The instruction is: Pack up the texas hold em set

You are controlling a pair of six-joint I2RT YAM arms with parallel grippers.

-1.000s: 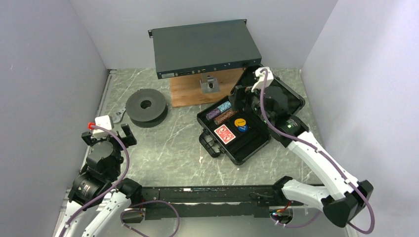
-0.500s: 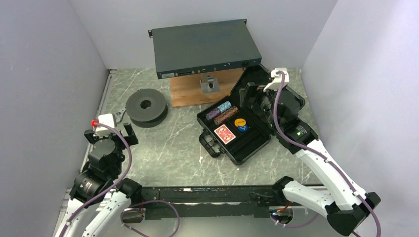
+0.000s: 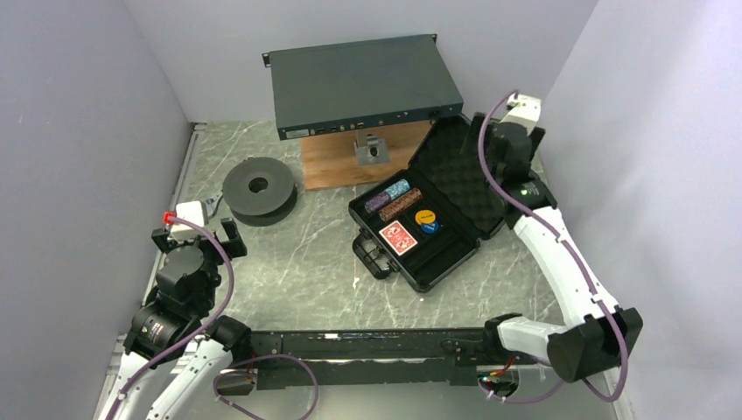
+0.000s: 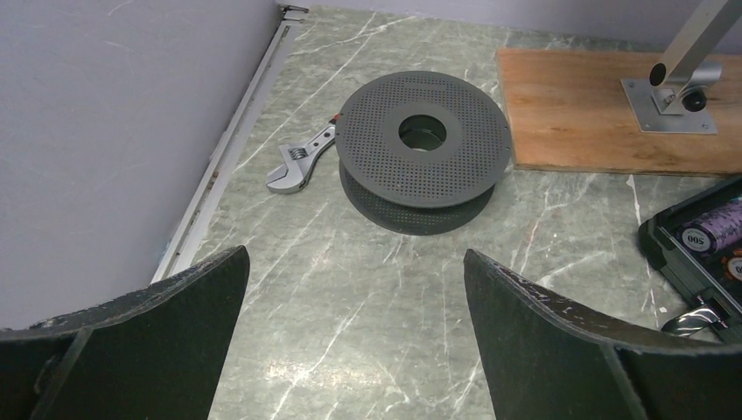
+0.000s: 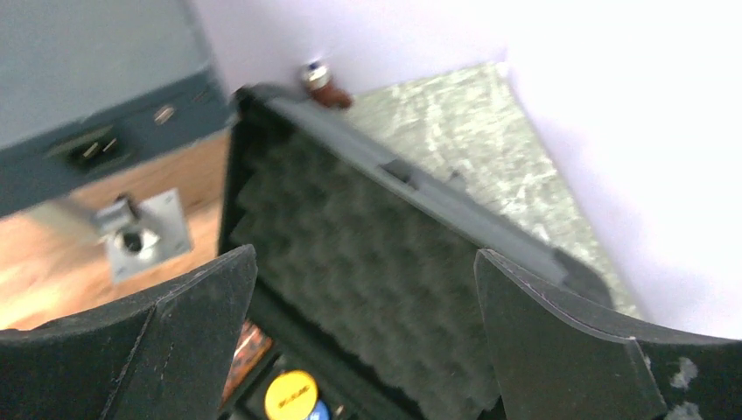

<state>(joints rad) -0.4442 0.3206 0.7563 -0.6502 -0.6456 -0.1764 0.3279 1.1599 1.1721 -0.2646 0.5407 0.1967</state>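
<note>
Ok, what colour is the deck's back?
Red. The deck shows best in the top view.

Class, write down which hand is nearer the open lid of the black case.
Right. The right hand hangs over the lid; the left hand is far across the table, by the spool.

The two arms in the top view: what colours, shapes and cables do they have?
Both have white links, black joints and a purple cable looped alongside. The right arm shows a small green light; the left arm has a red tab by its white camera. The left tool and right tool each have two broad black fingers.
</note>
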